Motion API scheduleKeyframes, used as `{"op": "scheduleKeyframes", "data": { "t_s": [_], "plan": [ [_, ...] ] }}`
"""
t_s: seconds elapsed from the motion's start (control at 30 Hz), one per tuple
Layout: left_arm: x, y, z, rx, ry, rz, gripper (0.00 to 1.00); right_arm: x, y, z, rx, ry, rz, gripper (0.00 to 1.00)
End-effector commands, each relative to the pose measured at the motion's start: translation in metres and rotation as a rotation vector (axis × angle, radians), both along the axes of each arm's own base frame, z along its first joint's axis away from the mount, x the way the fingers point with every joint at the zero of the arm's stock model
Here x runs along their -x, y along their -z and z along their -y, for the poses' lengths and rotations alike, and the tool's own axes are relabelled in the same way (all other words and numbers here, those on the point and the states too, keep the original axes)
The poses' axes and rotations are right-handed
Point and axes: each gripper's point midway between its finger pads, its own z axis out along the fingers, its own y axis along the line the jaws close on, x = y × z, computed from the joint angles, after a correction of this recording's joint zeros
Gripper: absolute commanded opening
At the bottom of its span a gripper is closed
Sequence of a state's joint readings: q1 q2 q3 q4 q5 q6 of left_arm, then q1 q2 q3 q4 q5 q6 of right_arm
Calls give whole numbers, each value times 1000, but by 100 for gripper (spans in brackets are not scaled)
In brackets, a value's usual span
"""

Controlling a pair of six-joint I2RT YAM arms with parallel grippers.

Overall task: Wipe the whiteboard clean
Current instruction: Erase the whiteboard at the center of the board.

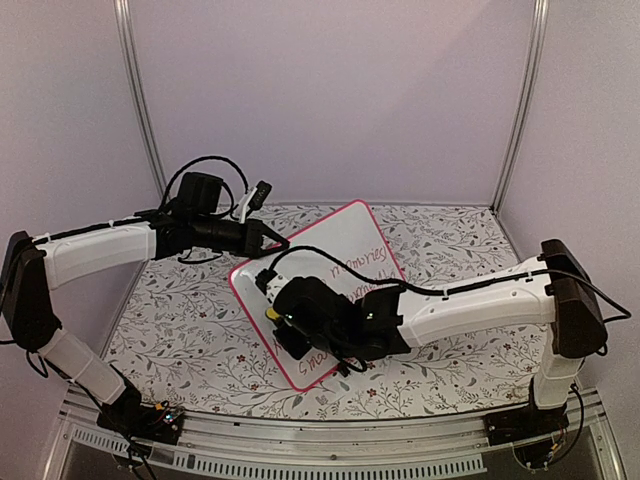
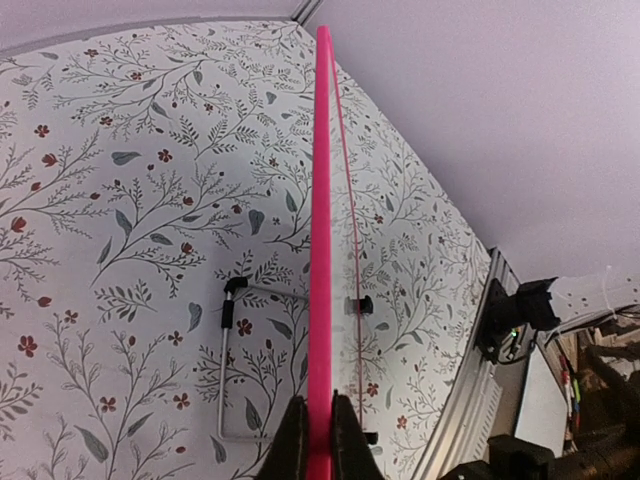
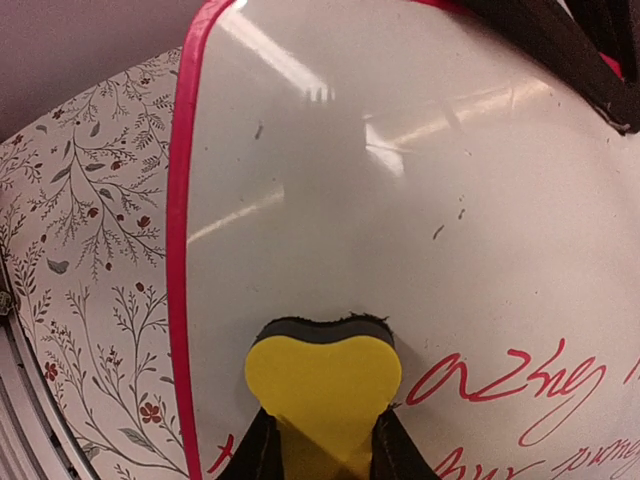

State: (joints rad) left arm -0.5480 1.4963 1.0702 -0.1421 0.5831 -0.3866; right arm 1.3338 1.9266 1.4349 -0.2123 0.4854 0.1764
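The whiteboard [image 1: 345, 250], white with a pink-red frame, stands tilted on the floral table and carries red handwriting. My left gripper [image 1: 268, 240] is shut on its upper left edge. In the left wrist view the frame [image 2: 320, 250] runs edge-on up from between my fingers [image 2: 294, 440], with a black clip foot [image 2: 361, 304] beside it. My right gripper [image 1: 278, 320] is shut on a yellow block eraser [image 3: 322, 385] with a dark felt face pressed against the board [image 3: 400, 200]. Red writing [image 3: 510, 385] lies right of and below the eraser.
A thin metal wire stand [image 2: 226, 350] lies on the floral tablecloth [image 1: 180, 320] beside the board. An aluminium rail [image 1: 320, 440] runs along the near edge. Grey booth walls with metal posts [image 1: 140, 110] close off the back and sides.
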Motion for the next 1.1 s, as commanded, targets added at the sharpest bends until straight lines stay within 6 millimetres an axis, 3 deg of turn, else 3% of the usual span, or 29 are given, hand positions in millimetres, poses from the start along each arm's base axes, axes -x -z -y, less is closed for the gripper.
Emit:
{"op": "scheduleKeyframes", "data": {
  "t_s": [0.0,0.13,0.23,0.5,0.73,0.9,1.07],
  "plan": [
    [3,6,6,-31,11,41,0,1,64,46,138,70,-110,24],
    [4,7,7,-28,15,37,0,9,72,66,145,100,-143,24],
    [4,6,7,-28,16,38,0,9,71,70,134,115,-146,24],
    [4,6,7,-29,15,44,0,-16,30,33,70,105,-39,24],
    [5,6,7,-30,17,44,0,-51,-4,20,28,129,40,25],
    [4,6,7,-30,15,44,0,-49,13,29,81,124,25,25],
    [4,6,7,-29,15,43,0,-35,46,57,122,141,-50,24]
  ]
}}
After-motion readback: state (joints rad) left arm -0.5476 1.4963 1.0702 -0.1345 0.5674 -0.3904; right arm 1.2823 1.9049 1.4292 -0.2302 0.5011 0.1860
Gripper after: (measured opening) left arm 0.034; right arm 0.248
